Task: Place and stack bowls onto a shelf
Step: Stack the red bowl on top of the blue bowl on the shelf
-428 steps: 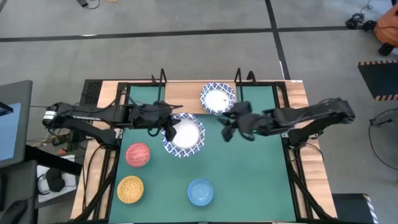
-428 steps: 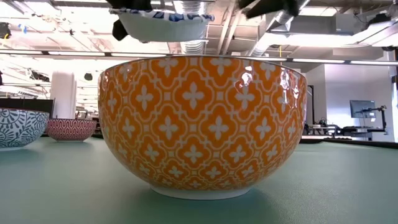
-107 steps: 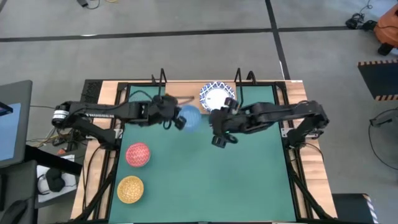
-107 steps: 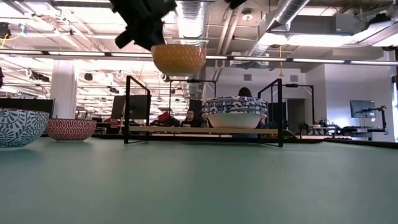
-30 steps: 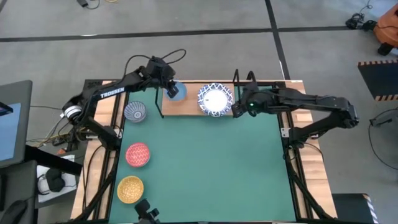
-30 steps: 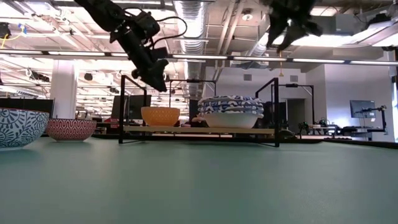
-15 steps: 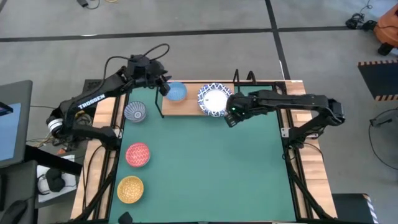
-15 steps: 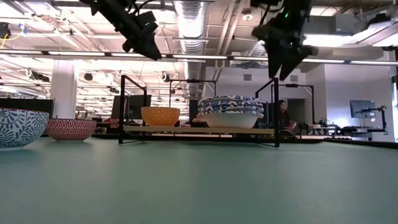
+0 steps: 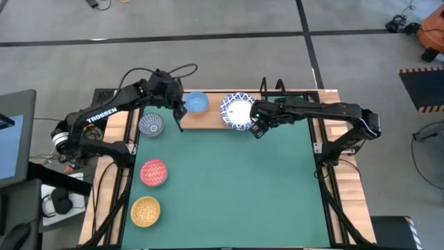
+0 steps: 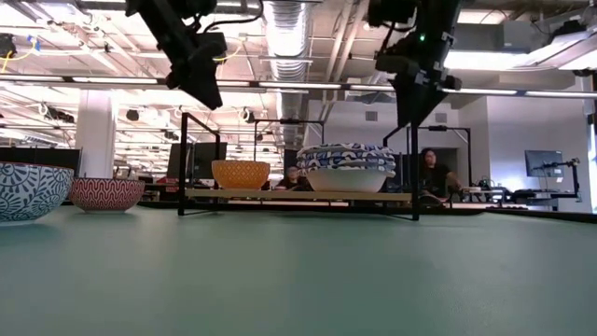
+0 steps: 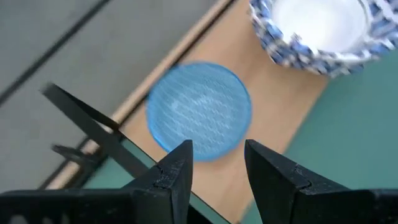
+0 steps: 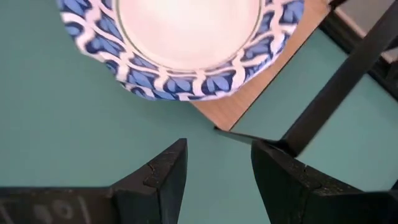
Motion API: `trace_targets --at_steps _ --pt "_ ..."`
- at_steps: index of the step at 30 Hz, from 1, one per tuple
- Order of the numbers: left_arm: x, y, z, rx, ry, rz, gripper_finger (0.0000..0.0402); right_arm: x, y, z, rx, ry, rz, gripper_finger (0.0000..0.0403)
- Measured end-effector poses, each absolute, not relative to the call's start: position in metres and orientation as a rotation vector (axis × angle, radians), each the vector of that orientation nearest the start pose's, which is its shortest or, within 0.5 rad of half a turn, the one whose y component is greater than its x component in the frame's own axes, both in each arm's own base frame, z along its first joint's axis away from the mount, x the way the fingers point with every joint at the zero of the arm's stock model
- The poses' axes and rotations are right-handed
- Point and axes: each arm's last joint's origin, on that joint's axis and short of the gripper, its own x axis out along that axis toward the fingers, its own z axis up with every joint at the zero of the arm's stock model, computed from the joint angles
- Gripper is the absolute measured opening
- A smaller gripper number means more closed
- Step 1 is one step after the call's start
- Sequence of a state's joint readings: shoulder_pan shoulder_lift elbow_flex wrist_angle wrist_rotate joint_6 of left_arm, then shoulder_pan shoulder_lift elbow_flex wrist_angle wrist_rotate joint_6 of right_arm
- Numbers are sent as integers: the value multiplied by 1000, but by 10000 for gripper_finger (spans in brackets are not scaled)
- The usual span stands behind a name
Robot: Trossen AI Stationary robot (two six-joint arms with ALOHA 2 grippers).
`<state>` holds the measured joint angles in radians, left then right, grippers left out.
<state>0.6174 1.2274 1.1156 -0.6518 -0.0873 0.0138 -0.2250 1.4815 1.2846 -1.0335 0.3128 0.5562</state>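
Hovering near the top centre of the high view, the left gripper (image 9: 178, 109) hangs just left of the blue bowl (image 9: 197, 103), its fingers (image 11: 175, 175) parted with nothing between them. That bowl sits on the shelf (image 9: 210, 118) beside the stack of white bowls with blue lattice rims (image 9: 238, 112) — the two are close but apart. In the low view the blue bowl's outside shows as orange (image 10: 240, 174), left of the white stack (image 10: 346, 169) on the shelf board.

The right gripper (image 9: 257, 129) hangs at the stack's lower right edge in the high view, jaws spread and empty, over the green mat (image 9: 229, 187).

Down the left side of the mat stand three more bowls: grey-blue patterned (image 9: 150, 125), red (image 9: 154, 172) and yellow (image 9: 145, 210), well apart from one another.
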Motion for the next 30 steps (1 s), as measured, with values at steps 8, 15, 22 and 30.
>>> trace_targets --at_steps 8,15,22,30 --pt "213 113 316 -291 791 593 130 285 -24 307 505 858 -647 203" --pt "211 51 322 -379 826 512 130 311 33 298 537 767 -478 203" --pt "194 -12 316 -441 951 514 130 355 78 267 627 645 -350 203" --pt "161 -41 311 -368 1156 497 130 410 104 232 757 566 -322 176"
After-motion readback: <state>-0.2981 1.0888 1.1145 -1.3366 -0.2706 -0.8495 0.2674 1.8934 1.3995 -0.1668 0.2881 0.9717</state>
